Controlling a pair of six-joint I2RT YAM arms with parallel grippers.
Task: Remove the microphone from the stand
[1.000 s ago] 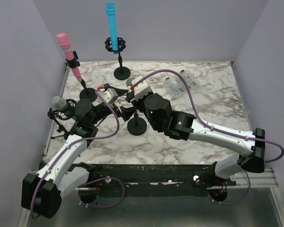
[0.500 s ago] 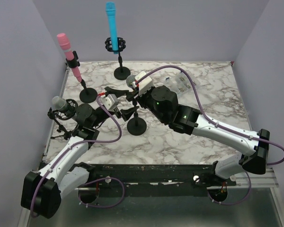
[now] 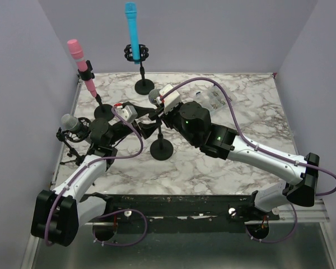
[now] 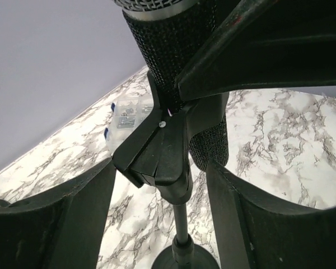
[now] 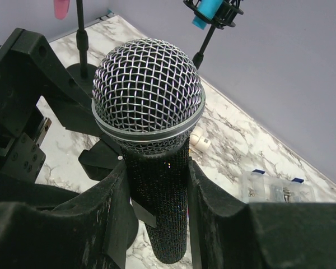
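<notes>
Right gripper (image 5: 157, 216) has jaws clamped on the microphone (image 5: 148, 92); left gripper (image 4: 159, 174) jaws are apart around the stand clip (image 4: 157, 148). Next, likely: brace clip, pull microphone free.

Plain lavender-grey back wall (image 3: 224, 33) and side walls (image 3: 22, 84) box in a white marble-pattern tabletop (image 3: 257, 112) with grey veining. Black rail (image 3: 173, 203) along the near edge. Light is soft and even, with faint shadows only.
</notes>
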